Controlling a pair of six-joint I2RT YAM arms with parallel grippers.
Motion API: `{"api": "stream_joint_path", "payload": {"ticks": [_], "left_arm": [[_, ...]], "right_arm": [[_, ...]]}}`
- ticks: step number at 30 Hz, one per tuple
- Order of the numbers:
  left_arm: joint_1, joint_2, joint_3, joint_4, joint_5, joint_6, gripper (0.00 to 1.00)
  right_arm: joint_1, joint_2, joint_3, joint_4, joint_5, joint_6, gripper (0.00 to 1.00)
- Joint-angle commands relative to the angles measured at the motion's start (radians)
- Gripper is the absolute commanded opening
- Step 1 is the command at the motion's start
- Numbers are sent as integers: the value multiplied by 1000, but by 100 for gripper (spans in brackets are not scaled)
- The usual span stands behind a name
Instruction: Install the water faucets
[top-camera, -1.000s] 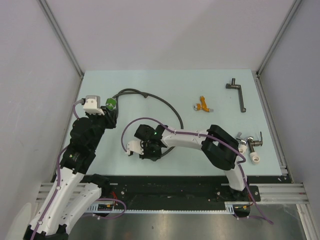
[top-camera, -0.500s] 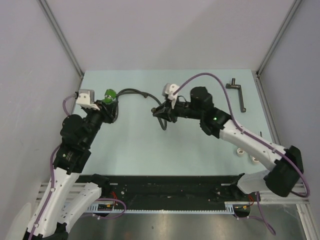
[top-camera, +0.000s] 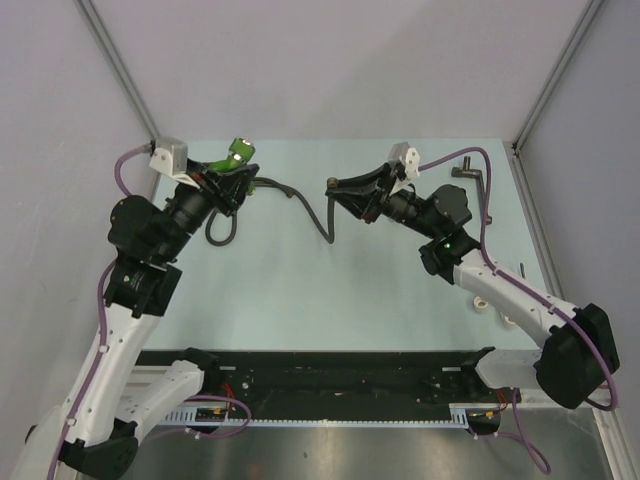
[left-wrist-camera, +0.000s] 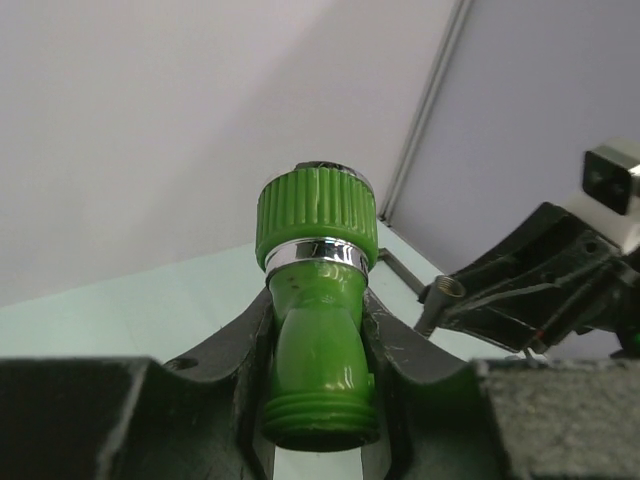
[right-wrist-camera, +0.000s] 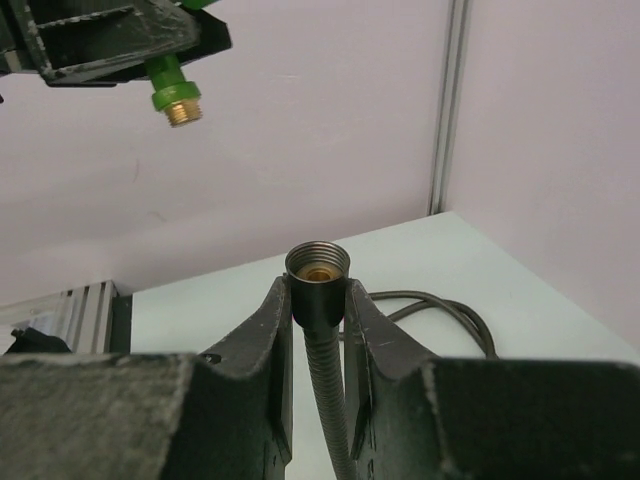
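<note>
The left tool (top-camera: 234, 166) pinches the green faucet (top-camera: 239, 150) aloft at eleven o'clock over the bench (top-camera: 300, 290). The right tool (top-camera: 336, 187) is clamped on the black hose (right-wrist-camera: 318, 268) near its open end. They are well apart and off-axis, so the threads could meet crooked and jam, or the limp hose could buckle.

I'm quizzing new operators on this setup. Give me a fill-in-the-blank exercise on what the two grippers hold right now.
1. The left gripper grips a faucet coloured ___.
2. The right gripper clamps the ___ hose just below its threaded end.
3. In the top view, the faucet is to the ___ of that hose end.
Missing words: green; black; left.
</note>
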Motion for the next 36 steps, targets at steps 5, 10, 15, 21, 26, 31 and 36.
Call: {"api": "stream_joint_path", "payload": {"ticks": [5, 10, 15, 21, 26, 31, 36], "left_arm": [[-2, 70, 40, 275, 225, -82, 6], [-2, 95, -3, 341, 297, -123, 6], [-14, 95, -57, 308, 317, -114, 6], [-62, 95, -51, 175, 331, -25, 6], [-68, 104, -61, 127, 384, -4, 6], [-77, 110, -64, 88, 415, 29, 5], [-79, 109, -84, 87, 429, 44, 6]], "right_arm": [[-4, 86, -13, 271, -71, 145, 14], [63, 118, -12, 239, -55, 68, 14], [122, 141, -13, 233, -25, -8, 13], [162, 179, -12, 242, -5, -41, 11], [180, 193, -7, 246, -25, -38, 10], [185, 192, -6, 231, -38, -42, 10], [197, 186, -3, 216, -49, -55, 9]]}}
